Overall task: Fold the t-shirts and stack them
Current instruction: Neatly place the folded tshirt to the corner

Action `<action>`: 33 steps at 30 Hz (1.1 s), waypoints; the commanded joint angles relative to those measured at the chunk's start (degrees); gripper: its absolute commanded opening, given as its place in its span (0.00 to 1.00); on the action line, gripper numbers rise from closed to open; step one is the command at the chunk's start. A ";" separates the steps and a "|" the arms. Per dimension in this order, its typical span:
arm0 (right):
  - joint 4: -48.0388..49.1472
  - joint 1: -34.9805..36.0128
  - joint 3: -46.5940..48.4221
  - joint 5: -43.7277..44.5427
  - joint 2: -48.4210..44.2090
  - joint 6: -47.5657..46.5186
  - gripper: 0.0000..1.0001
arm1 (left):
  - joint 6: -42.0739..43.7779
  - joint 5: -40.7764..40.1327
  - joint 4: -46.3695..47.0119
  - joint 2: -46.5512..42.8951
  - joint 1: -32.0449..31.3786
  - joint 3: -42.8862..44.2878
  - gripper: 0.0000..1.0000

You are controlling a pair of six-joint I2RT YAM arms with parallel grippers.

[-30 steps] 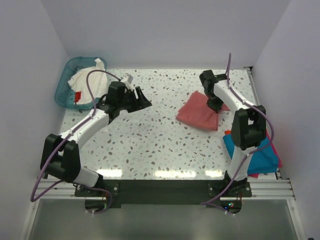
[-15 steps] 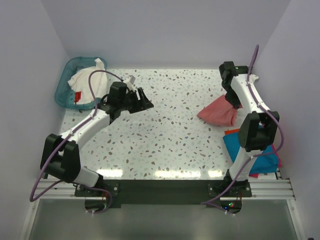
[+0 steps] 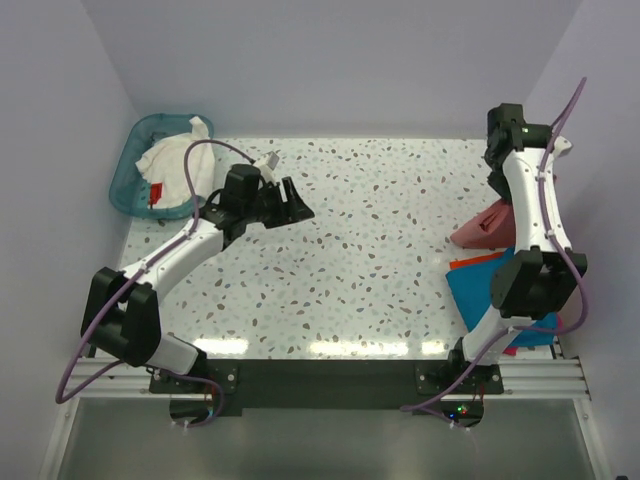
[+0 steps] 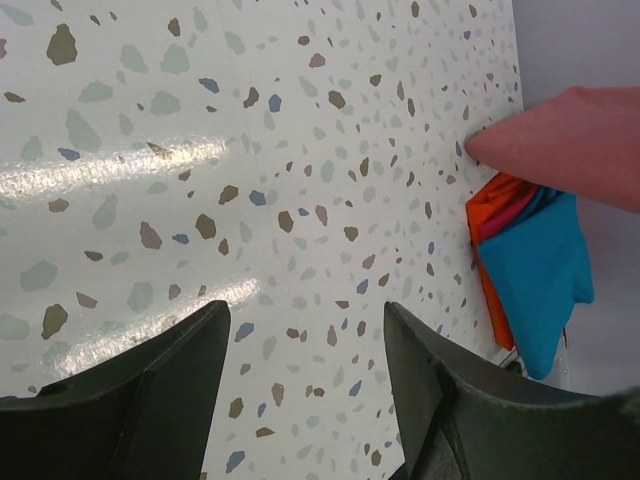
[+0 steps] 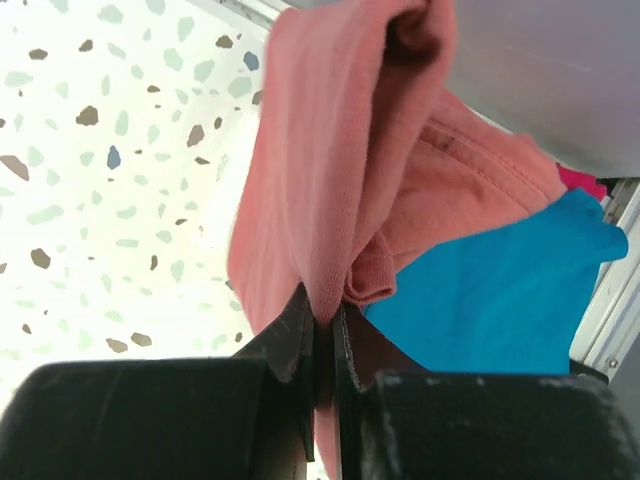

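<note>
My right gripper (image 3: 500,206) is shut on the salmon-red t-shirt (image 3: 480,230) and holds it bunched and hanging at the table's right edge, just beyond the folded teal-blue t-shirt (image 3: 482,292). In the right wrist view the shut gripper (image 5: 325,318) pinches a fold of the salmon-red shirt (image 5: 340,150) over the teal-blue one (image 5: 480,300). An orange-red t-shirt (image 3: 474,262) lies under the teal-blue one. The white t-shirt (image 3: 168,165) with a red tag lies in the basket. My left gripper (image 3: 292,201) is open and empty above bare table (image 4: 305,340).
The teal plastic basket (image 3: 128,172) stands at the far left corner. Walls close in the table on the left, back and right. A metal rail (image 3: 560,355) runs along the near edge by the stack. A strip of pink cloth (image 5: 585,182) shows beside the teal-blue shirt.
My right gripper has carried the salmon-red t-shirt from the right middle of the table to its right edge, lifting it off the surface. My left gripper has shifted slightly right, still open.
</note>
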 commanded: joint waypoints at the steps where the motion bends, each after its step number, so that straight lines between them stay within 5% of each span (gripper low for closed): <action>1: -14.11 -0.67 3.08 2.09 -3.92 -1.82 0.00 | 1.63 1.16 -0.48 -0.71 -0.42 2.26 0.68; 12: -14.37 -3.83 2.47 0.59 -10.15 -5.16 0.00 | 1.72 1.25 -0.92 -1.85 -0.95 1.64 0.68; 21: -14.28 -5.42 -9.12 -3.26 -24.54 -5.08 0.02 | 1.19 0.55 -0.57 -2.73 -4.37 0.42 0.67; 23: -13.41 -5.42 -15.44 -5.98 -28.42 -4.55 0.19 | 1.01 0.20 -0.57 -2.91 -5.17 0.06 0.68; 27: -11.21 -5.33 -23.63 -8.20 -37.13 -6.22 0.98 | 0.75 -0.42 -0.13 -3.35 -7.01 -1.25 0.68; 33: -0.24 -5.33 -27.49 -16.08 -49.35 -15.08 0.99 | -0.13 -0.77 1.19 -5.10 -7.19 -4.15 0.68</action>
